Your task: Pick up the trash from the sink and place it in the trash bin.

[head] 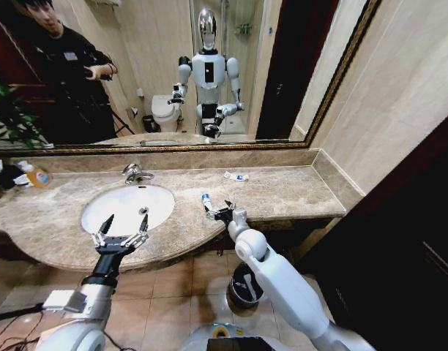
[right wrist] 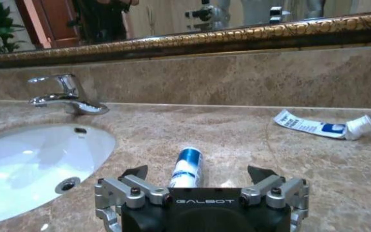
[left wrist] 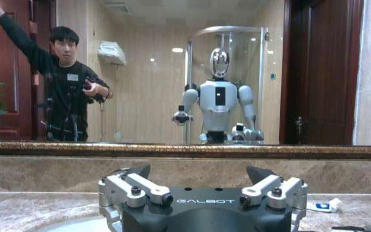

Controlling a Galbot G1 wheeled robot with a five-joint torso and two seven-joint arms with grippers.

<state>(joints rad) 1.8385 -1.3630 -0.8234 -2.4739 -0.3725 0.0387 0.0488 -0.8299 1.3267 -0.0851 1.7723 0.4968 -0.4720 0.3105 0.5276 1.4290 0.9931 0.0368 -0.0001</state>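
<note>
Left gripper (head: 124, 224): we see it hovering over the near edge of the sink (head: 107, 219), jaws spread open and holding nothing; the left wrist view shows the same gripper (left wrist: 198, 180) with its jaws wide apart.
Right gripper (head: 218, 209): we find it low over the worktop (head: 282, 191), just right of the basin, jaws open with the small tube between them but not clamped.
Small tube (right wrist: 187, 166): white with a blue band, lying flat on the marble, its near end between the open jaws of the right gripper (right wrist: 198, 179).
Second tube (right wrist: 324, 126): a flattened white tube with blue marks, lying near the back wall, well apart from the first; we also see it from the head camera (head: 236, 176).
Sink bowl: white, with a chrome tap (right wrist: 66, 94) at its far rim; we see no trash inside it.
Trash bin (head: 246, 285): black, round, on the floor under the worktop edge, beside the right arm.
</note>
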